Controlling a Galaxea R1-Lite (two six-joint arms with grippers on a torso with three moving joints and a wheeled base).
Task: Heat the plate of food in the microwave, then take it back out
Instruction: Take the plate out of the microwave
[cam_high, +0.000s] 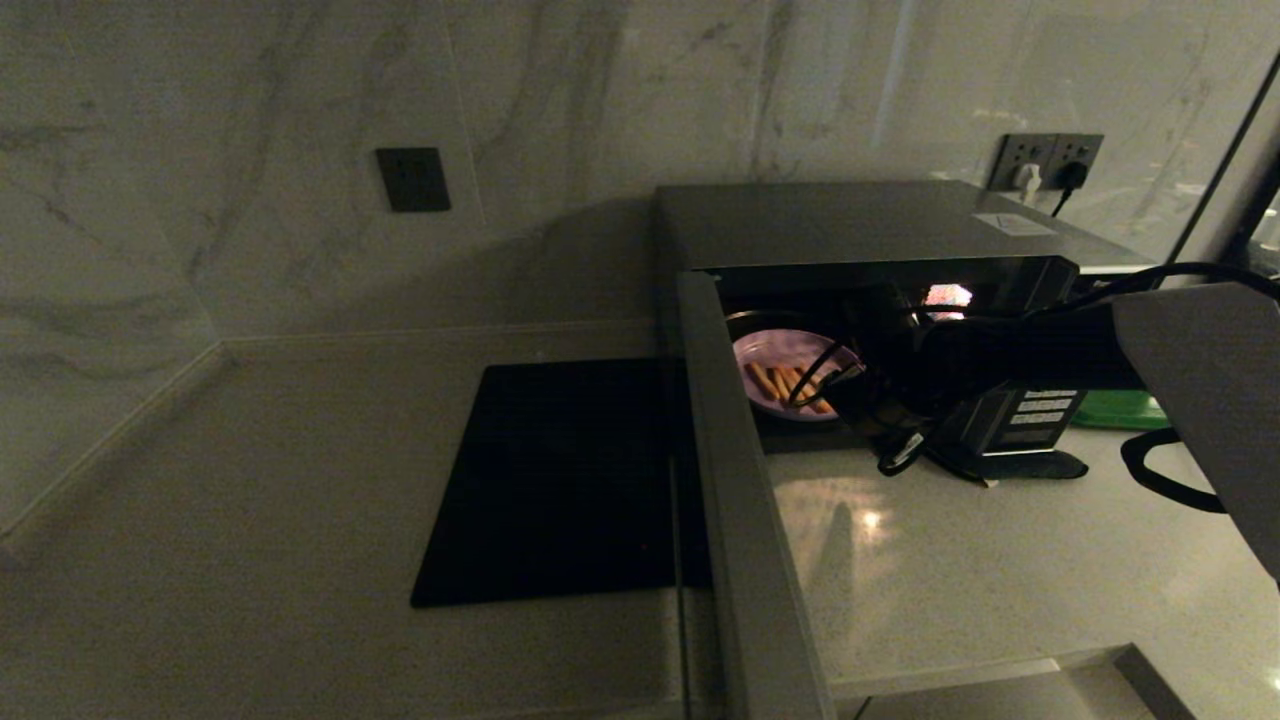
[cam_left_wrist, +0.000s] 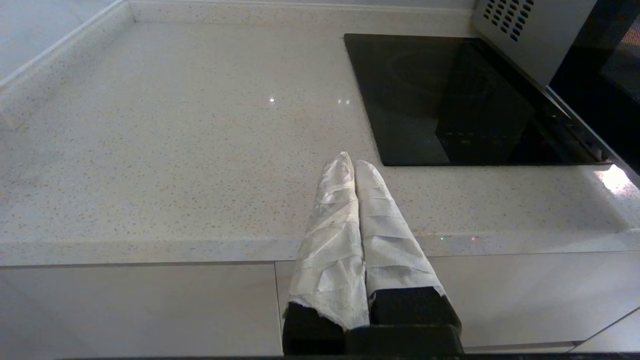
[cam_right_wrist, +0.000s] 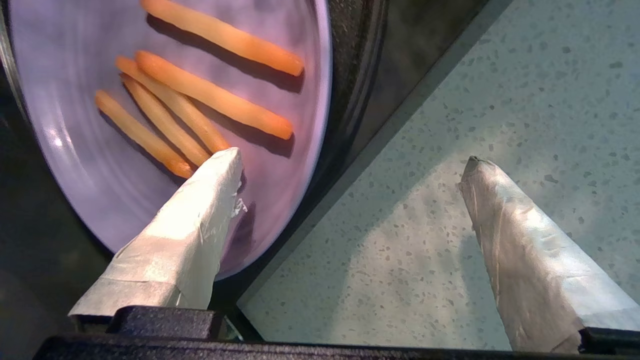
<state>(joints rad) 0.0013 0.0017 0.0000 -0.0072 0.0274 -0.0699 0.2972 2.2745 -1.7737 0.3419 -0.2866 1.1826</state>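
A: Where's the plate of food (cam_right_wrist: 165, 115)?
B: Seen inside the open microwave (cam_high: 850, 225). The right gripper (cam_right_wrist: 350, 165) is spread wide, rim straddled by its jaws. Left gripper (cam_left_wrist: 354, 167) is closed, parked over the counter (cam_left_wrist: 175, 150).

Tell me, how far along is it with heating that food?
The microwave stands open with the plate of food inside. The right tool, open, is at the plate's rim, gripping nothing. Whether heating has happened isn't visible. The left tool is idle.

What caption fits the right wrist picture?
Open right gripper straddling the rim of the plate of food inside the microwave.
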